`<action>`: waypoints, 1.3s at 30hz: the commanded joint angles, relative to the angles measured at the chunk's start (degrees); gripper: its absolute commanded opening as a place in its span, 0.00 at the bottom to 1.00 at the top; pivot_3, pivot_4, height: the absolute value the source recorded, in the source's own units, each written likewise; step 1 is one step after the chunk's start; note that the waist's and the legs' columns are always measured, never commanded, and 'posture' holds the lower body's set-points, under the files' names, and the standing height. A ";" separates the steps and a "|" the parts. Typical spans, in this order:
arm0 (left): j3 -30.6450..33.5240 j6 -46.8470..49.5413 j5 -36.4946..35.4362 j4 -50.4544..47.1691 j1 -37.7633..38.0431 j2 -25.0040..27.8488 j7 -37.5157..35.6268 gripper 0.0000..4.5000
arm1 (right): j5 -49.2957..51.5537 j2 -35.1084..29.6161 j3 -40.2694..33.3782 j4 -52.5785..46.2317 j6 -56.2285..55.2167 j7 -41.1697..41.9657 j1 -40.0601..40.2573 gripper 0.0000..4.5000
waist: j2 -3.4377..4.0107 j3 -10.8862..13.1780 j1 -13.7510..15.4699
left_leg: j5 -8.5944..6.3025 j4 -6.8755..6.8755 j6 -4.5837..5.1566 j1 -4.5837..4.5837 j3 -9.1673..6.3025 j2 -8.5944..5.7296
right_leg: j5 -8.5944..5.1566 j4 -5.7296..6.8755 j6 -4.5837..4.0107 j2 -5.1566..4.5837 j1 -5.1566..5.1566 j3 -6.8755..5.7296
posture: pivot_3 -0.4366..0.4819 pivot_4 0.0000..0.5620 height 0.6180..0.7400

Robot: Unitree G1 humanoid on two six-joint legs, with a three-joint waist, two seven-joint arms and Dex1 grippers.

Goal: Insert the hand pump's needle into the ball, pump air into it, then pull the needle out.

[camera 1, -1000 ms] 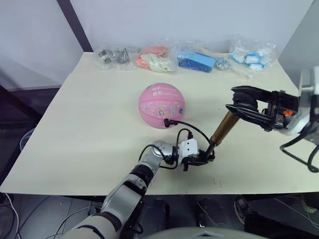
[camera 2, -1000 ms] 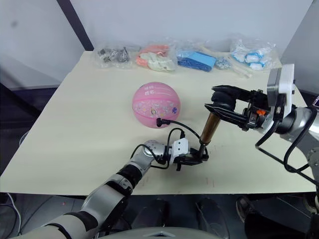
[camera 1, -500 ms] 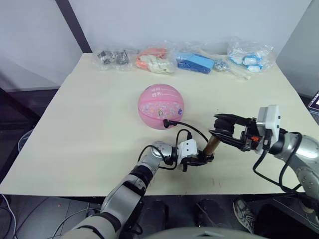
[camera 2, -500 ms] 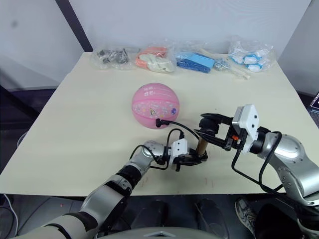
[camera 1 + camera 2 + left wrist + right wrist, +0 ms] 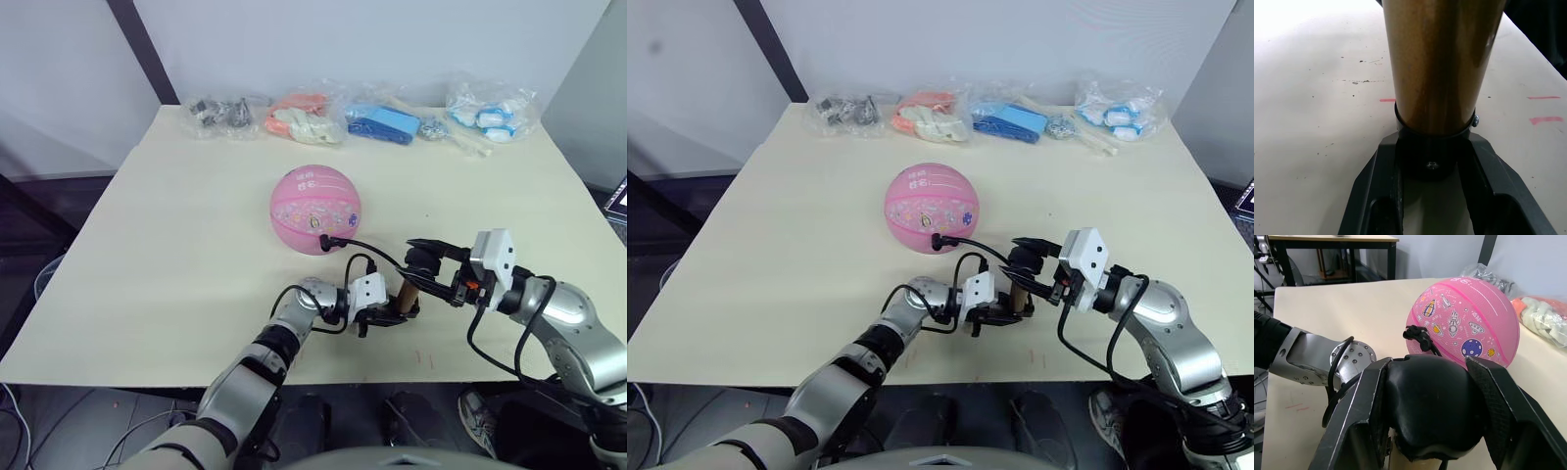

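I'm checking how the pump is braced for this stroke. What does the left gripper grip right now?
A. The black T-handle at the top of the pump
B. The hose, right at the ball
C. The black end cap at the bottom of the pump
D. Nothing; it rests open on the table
C: in the left wrist view the left gripper has its fingers clamped on the black end cap at the foot of the hand pump; the right gripper holds the T-handle.

ball (image 5: 315,209): pink, round, mid-table | hand pump (image 5: 1437,63): gold-bronze, upright near table's front edge | hose (image 5: 367,247): black, plugged into ball
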 commanded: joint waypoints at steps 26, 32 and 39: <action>4.93 9.18 -11.11 -24.33 7.81 8.15 -10.40 1.00 | -2.72 -0.40 1.73 3.62 2.48 0.62 0.76 0.43 | 0.40 0.34 0.15 | 0.00 0.00 0.00 -0.12 0.00 0.03 | 0.08 0.00 -0.13 -0.02 -0.10 0.04 | 0.48 0.27 1.00; 7.70 16.21 -18.16 -40.42 12.11 15.93 -14.32 1.00 | -2.10 -1.64 0.03 1.69 2.85 0.81 -0.31 0.43 | 0.56 0.47 0.15 | 0.00 -0.01 -0.01 -0.15 0.00 0.04 | 0.08 0.00 -0.15 -0.04 -0.13 0.08 | 0.48 0.27 1.00; 14.00 23.00 -26.01 -51.00 14.57 24.63 -15.84 1.00 | -0.39 -4.39 -3.08 -0.01 4.14 1.50 -2.25 0.43 | 0.77 0.71 0.27 | 0.00 0.00 -0.01 -0.19 0.00 0.04 | 0.07 -0.01 -0.16 -0.08 -0.14 0.06 | 0.48 0.27 1.00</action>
